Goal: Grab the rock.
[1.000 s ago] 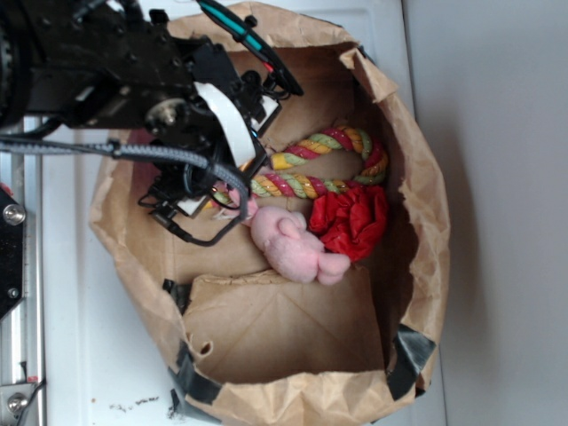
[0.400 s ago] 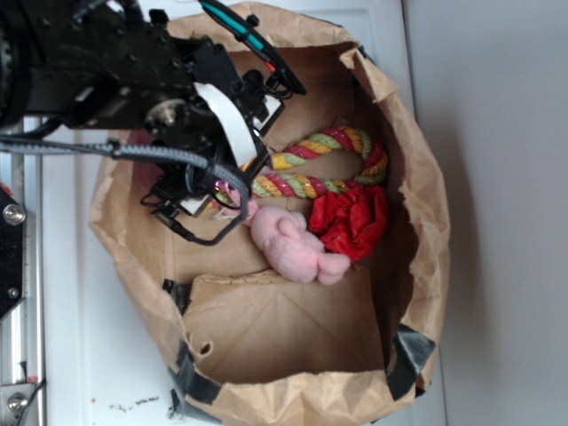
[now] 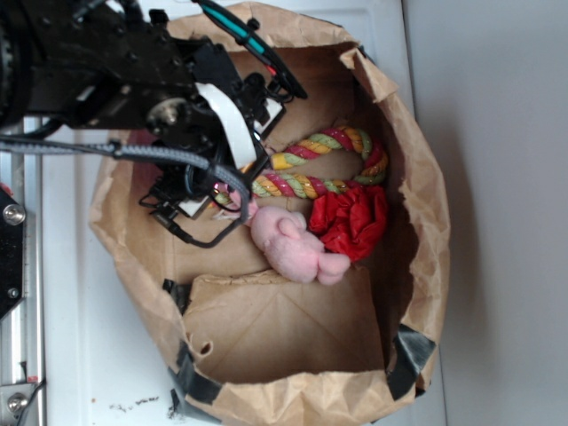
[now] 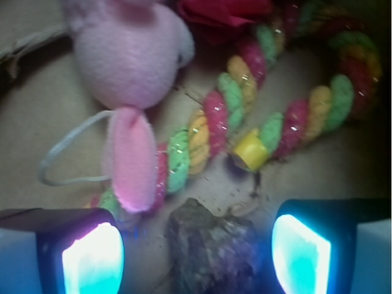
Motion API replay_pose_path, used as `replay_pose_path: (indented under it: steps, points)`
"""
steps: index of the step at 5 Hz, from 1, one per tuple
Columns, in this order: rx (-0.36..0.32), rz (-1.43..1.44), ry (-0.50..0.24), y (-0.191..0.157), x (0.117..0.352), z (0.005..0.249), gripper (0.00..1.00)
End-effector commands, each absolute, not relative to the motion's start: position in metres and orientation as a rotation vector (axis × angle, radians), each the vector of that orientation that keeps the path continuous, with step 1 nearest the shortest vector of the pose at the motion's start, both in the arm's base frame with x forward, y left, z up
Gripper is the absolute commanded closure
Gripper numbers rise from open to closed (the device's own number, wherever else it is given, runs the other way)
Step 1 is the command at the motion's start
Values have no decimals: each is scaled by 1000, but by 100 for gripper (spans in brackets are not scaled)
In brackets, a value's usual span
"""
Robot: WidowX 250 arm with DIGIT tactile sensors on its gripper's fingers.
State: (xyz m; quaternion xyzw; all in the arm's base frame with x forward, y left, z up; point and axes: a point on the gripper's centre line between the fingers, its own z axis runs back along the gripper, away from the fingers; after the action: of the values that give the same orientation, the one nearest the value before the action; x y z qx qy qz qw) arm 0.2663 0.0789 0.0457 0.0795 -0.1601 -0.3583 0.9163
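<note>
- Crumpled brown paper bag (image 3: 417,177) holds everything.
- Twisted multicolored rope (image 4: 245,116) loops just behind the rock.
- Fuzzy pink plush bunny (image 4: 128,55) lies beside the rope.
- Gripper (image 4: 196,254) spread open, straddling the rock.
- Jagged dark rock (image 4: 214,251) sits between its fingers, untouched.

A white tabletop (image 3: 98,355) fills the lower left of the exterior frame, flecked with dark crumbs near the bottom edge. A plain grey wall (image 3: 506,213) runs down the whole right side. Lighting is soft and even.
</note>
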Motion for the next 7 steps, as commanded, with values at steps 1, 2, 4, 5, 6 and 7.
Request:
replay_pose_path:
  steps: [1, 2, 4, 5, 6, 7]
  points:
    - [205, -735, -361, 102, 274, 65, 0]
    - [232, -745, -364, 106, 271, 61, 0]
    - [251, -769, -320, 113, 264, 59, 0]
    - [266, -783, -329, 111, 261, 51, 0]
    - [273, -797, -348, 105, 256, 47, 0]
    - [301, -805, -366, 95, 253, 39, 0]
